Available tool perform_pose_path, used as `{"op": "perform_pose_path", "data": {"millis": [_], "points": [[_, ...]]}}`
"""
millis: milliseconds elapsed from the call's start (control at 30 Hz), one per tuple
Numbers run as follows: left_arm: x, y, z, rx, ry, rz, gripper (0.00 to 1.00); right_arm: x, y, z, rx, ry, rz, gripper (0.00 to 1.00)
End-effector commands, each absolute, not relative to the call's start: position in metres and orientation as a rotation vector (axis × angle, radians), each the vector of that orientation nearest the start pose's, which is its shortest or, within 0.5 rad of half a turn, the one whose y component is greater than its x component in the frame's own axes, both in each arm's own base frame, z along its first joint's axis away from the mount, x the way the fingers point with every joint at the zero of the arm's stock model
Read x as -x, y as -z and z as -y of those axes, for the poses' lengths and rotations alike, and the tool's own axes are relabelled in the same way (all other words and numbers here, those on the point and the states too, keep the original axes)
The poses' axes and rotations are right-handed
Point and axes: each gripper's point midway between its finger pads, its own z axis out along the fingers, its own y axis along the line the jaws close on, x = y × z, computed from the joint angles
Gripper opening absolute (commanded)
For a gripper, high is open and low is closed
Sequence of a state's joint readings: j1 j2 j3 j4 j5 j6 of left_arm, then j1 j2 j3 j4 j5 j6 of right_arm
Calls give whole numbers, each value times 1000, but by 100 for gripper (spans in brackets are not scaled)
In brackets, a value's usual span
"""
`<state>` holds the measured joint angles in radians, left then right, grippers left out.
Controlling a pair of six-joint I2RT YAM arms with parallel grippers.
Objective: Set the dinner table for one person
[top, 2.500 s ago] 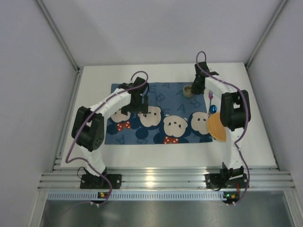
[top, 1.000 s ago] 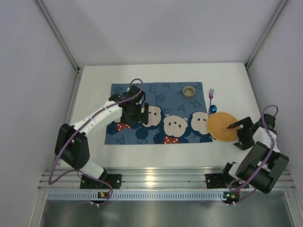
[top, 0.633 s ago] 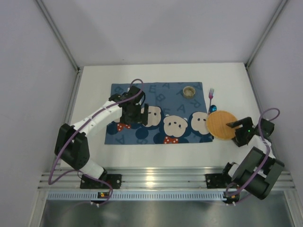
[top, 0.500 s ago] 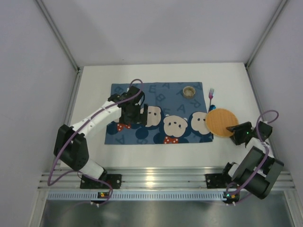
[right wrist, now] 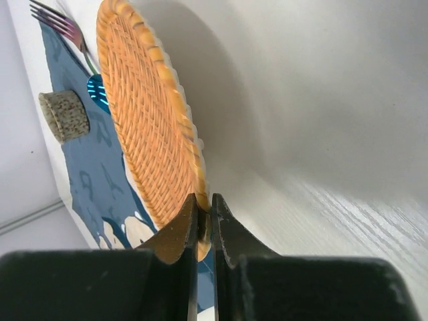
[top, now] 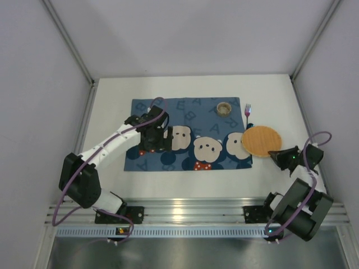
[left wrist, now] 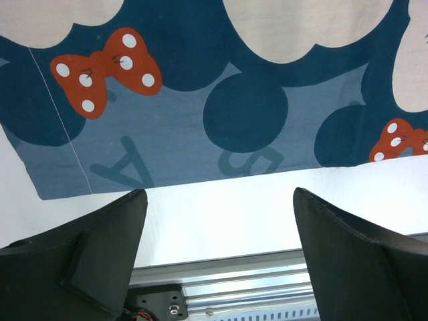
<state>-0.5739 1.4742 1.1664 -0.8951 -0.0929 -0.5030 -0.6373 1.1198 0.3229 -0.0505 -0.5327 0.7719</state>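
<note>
Right wrist shows my right pincer clamped on the rim of the woven plate; my left pincer hangs apart above the placemat.

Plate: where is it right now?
Top view, right side: the plate overlaps the placemat's right edge, just below the fork, and the right fingers pinch its near rim.

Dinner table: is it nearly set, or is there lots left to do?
Partly. Done: the blue mat is spread on the table, a small cup at its far edge. In hand: the right gripper pinches the woven plate by its rim, at the mat's right edge. Probably left: centring the plate and placing the fork. The left gripper hangs open, empty.
</note>
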Motion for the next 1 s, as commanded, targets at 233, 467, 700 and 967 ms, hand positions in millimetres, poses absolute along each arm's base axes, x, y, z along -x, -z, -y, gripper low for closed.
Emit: {"op": "perform_pose_path", "data": {"millis": [233,467,700,967], "points": [[-249,-120,178,-110,222,-2773,96,-292,-101,80,-1424,-703,-1919,0],[-262,-126,189,-138,232,-2781,96,-323,-175,99,-1300,-721,-1858,0],[-272,-140,203,-113,299,-2763,96,-365,-245,100,-1221,-928,-1777,0],[-278,-144,204,-134,294,-2738,96,-428,-344,-7,-514,-1330,-1857,0]]}}
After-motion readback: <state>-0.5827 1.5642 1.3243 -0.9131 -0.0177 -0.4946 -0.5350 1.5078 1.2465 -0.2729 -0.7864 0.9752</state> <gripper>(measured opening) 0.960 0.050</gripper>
